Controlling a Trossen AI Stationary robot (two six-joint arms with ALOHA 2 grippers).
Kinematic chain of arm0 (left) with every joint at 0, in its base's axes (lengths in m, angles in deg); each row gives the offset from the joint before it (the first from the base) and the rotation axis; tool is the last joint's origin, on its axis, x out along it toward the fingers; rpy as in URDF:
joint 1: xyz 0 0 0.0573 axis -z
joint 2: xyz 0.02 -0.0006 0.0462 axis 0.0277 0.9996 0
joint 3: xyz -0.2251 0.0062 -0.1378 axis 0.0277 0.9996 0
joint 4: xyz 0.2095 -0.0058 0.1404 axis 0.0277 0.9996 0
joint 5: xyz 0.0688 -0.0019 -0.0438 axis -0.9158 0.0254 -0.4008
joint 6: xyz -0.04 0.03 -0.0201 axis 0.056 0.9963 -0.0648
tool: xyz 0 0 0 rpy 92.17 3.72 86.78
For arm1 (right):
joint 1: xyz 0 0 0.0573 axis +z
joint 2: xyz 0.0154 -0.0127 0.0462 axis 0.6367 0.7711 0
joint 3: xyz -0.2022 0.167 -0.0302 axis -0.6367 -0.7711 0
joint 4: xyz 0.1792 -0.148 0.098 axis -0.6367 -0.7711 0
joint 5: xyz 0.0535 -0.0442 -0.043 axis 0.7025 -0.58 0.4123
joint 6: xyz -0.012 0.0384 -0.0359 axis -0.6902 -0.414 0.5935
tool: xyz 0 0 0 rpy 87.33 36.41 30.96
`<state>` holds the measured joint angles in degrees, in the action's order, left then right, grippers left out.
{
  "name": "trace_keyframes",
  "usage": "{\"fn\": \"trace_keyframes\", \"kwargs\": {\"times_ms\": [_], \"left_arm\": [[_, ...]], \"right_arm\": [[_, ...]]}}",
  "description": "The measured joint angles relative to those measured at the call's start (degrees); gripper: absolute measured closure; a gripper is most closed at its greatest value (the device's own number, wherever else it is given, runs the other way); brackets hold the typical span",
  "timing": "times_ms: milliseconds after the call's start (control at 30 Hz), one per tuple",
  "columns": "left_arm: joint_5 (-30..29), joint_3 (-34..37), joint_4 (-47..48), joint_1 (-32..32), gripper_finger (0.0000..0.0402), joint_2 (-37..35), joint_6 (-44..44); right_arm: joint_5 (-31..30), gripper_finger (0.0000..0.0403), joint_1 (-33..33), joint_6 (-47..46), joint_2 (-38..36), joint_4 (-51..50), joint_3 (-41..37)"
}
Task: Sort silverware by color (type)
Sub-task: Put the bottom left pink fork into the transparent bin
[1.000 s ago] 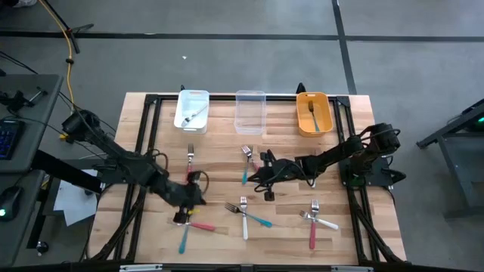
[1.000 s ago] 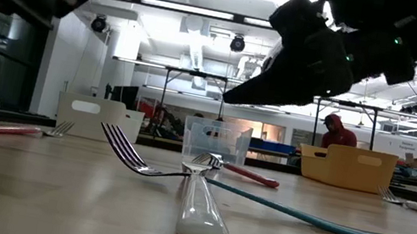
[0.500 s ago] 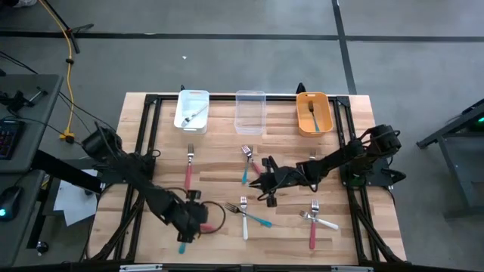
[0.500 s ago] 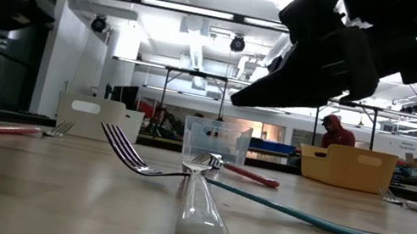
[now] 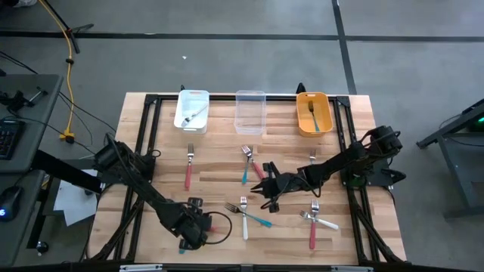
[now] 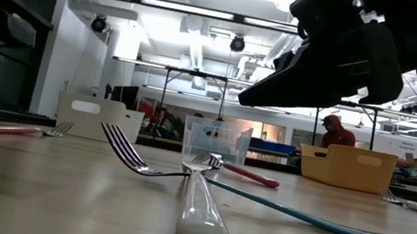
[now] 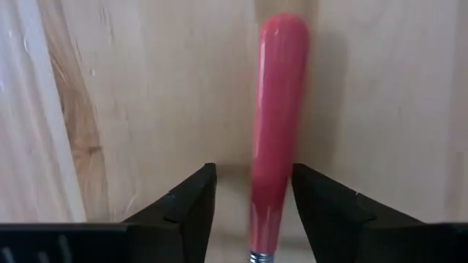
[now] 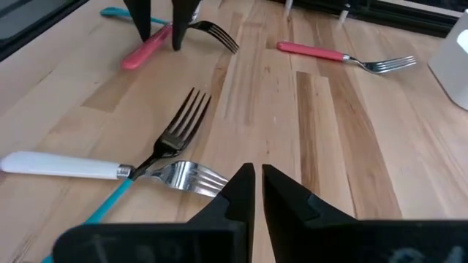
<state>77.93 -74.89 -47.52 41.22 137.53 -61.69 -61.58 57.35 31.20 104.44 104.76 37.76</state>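
Near the table's front left, my left gripper [image 7: 252,208] points down, open. Its fingers stand on either side of a pink fork handle [image 7: 278,109] that lies flat on the wood; I cannot tell whether they touch it. A teal fork [image 5: 183,243] lies just beside it. My right gripper [image 8: 257,183] hovers shut and holding nothing over the table's middle [image 5: 268,189]. Just ahead of it lie a white-handled fork [image 8: 58,166] and a teal-handled fork [image 8: 102,204], crossed. Other forks lie scattered: a red one [image 5: 187,170], and a red and white pair [image 5: 314,223].
Three bins stand along the far edge: a white one [image 5: 192,109] with a fork inside, a clear one [image 5: 250,111], and an orange one [image 5: 314,113] with a fork inside. Two more forks [image 5: 248,162] lie at mid-table. A person shows far behind the table [image 6: 337,133].
My left gripper has gone toward the table's near edge and down, tipping from a slant until it points almost straight down over the pink fork's handle. My right gripper has drifted a little toward the near edge. No fork has moved.
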Motion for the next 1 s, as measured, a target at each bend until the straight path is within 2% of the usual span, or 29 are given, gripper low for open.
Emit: {"fn": "trace_keyframes", "kwargs": {"times_ms": [167,367,700,867,1000], "left_arm": [[0.03,-0.13,0.81,0.0,0.027,0.36,-0.08],[2.01,-0.02,1.86,0.0,0.0356,0.01,1.89],[0.89,0.13,4.55,-0.15,0.0357,-1.86,3.32],[-4.32,0.07,6.23,-0.56,0.0357,-6.93,2.13],[-12.1,0.07,5.85,-1.72,0.0357,-11.66,2.13]], "right_arm": [[-1.16,0.0382,-0.02,0.0,0.0,0.19,0.01],[-1.22,0.0382,-0.02,0.0,0.0,0.21,0.01],[-1.18,0.0382,-0.02,0.0,0.0,0.12,0.01],[-1.18,0.0382,0.5,0.0,0.0,-0.61,0.03],[-2.08,0.0382,1.47,0.36,0.0,-0.73,0.09]]}}
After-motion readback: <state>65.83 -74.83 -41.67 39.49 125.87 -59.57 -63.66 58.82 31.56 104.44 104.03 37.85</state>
